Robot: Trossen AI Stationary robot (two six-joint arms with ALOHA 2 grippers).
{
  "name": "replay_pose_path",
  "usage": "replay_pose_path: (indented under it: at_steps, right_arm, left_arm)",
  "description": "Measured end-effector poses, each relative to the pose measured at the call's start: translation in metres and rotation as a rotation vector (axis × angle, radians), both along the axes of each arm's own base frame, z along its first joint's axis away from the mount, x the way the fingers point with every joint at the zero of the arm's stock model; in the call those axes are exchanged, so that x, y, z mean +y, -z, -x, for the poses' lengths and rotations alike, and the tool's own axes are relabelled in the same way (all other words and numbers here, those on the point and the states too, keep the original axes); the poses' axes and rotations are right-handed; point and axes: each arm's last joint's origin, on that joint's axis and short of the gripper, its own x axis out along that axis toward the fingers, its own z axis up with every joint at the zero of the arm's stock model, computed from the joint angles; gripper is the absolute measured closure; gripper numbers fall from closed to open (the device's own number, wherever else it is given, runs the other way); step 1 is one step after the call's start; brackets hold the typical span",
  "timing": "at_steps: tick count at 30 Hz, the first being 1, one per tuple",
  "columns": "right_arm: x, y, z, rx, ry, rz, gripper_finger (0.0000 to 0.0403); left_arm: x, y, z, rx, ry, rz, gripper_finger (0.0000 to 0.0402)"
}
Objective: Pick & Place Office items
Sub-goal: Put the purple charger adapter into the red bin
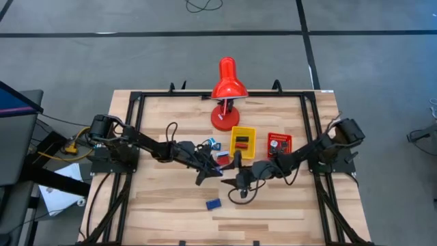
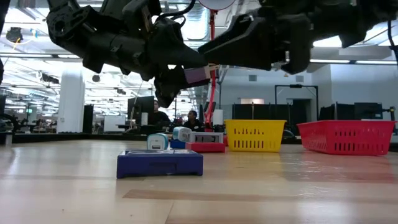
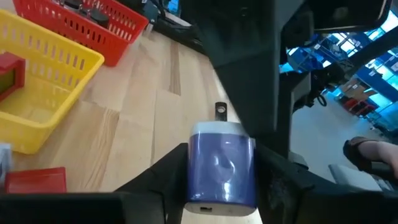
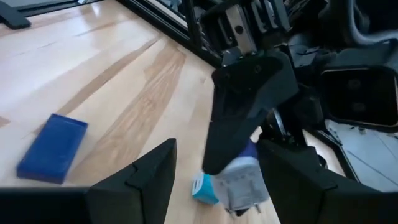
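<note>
Low view: pale wooden table (image 2: 261, 186), blue block (image 2: 160, 164), busy workshop behind.

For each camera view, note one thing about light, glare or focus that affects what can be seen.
Low view: bright ceiling lights behind turn both arms into dark shapes. Left wrist view: the held blue-and-white charger looks soft. Right wrist view: the near fingers blur. High view: evenly lit table.

Non-task stuff: red desk lamp (image 1: 226, 92) upright at the far edge of the wooden desk (image 1: 157, 212). Yellow tray (image 1: 242, 141) just in front of the lamp base, red tray (image 1: 278, 145) beside it, slightly apart. Grey floor (image 1: 102, 55) around the desk.
</note>
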Motion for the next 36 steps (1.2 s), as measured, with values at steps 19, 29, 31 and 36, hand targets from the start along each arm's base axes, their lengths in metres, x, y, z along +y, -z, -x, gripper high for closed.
replay_pose_path:
  at_steps: [19, 29, 31, 36]
  right_arm:
    - [-0.005, 0.0, -0.013, 0.078, 0.027, 0.038, 0.0257]
    - [-0.005, -0.004, -0.006, 0.142, 0.078, -0.104, 0.0268]
    - [-0.007, -0.011, 0.003, 0.201, 0.114, -0.167, 0.0264]
    - [-0.018, -0.038, 0.037, 0.349, 0.239, -0.313, 0.027]
  left_arm:
    - [-0.001, -0.002, -0.001, -0.013, 0.012, 0.024, 0.026]
    - [0.0, -0.001, 0.0, -0.023, 0.029, -0.052, 0.0219]
    - [0.005, 0.0, 0.0, -0.025, 0.023, -0.061, 0.0205]
    - [0.016, 0.0, -0.001, -0.048, 0.02, -0.157, 0.0154]
